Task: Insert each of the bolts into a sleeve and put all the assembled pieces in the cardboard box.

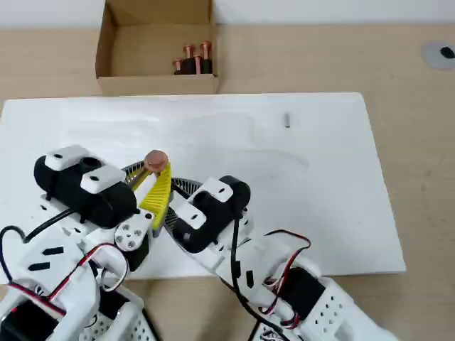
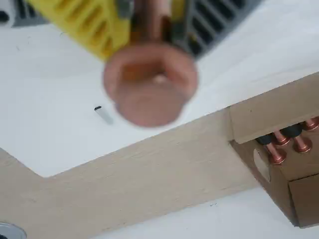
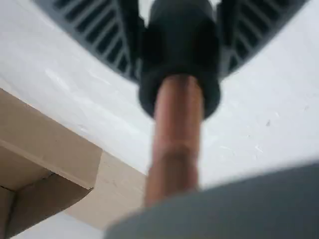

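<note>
— So where's the bolt (image 1: 156,160)?
— Well short of the cardboard box (image 1: 106,50), above the white board (image 1: 298,206). The left gripper (image 2: 149,22) pinches its shank, and its long axis stands roughly upright, head up.
— And the right gripper (image 3: 179,30)?
— Clamped on a black sleeve (image 3: 179,55), with a copper shaft (image 3: 174,139) poking out. Finished pieces (image 1: 193,60) stand upright inside the box.

High view looks down over the table (image 1: 419,142); both wrist views, close in, face the cardboard box (image 1: 156,85).
</note>
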Motion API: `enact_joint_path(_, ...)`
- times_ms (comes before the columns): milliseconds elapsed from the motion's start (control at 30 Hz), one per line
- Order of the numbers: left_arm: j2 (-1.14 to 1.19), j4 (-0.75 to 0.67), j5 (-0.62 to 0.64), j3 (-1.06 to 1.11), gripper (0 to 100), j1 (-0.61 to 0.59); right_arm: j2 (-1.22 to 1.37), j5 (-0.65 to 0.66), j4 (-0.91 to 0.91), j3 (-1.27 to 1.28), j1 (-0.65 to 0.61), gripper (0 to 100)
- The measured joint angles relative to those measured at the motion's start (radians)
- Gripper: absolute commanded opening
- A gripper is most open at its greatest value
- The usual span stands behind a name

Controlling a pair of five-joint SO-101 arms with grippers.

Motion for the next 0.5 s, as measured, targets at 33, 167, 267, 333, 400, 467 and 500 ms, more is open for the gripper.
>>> enact_joint_path(33,0.0,0.0,0.0,0.0,1,0.0,0.0,0.0,0.0,0.0,0.0,0.9)
enact_joint_path(167,0.0,0.048,0.0,0.0,1,0.0,0.0,0.0,0.0,0.0,0.0,0.9)
enact_joint_path(267,0.0,0.107,-0.002,0.0,1,0.0,0.0,0.0,0.0,0.0,0.0,0.9)
enact_joint_path(333,0.0,0.141,-0.002,-0.002,2,0.0,0.0,0.0,0.0,0.0,-0.002,0.9)
enact_joint_path(400,0.0,0.167,-0.003,-0.012,6,0.0,0.002,0.002,0.002,0.002,-0.003,0.9)
enact_joint_path(467,0.0,0.187,-0.005,-0.028,11,0.0,0.002,0.002,0.002,0.002,-0.009,0.9)
enact_joint_path(500,0.0,0.198,-0.002,-0.034,13,0.0,0.002,0.002,0.002,0.002,-0.008,0.9)
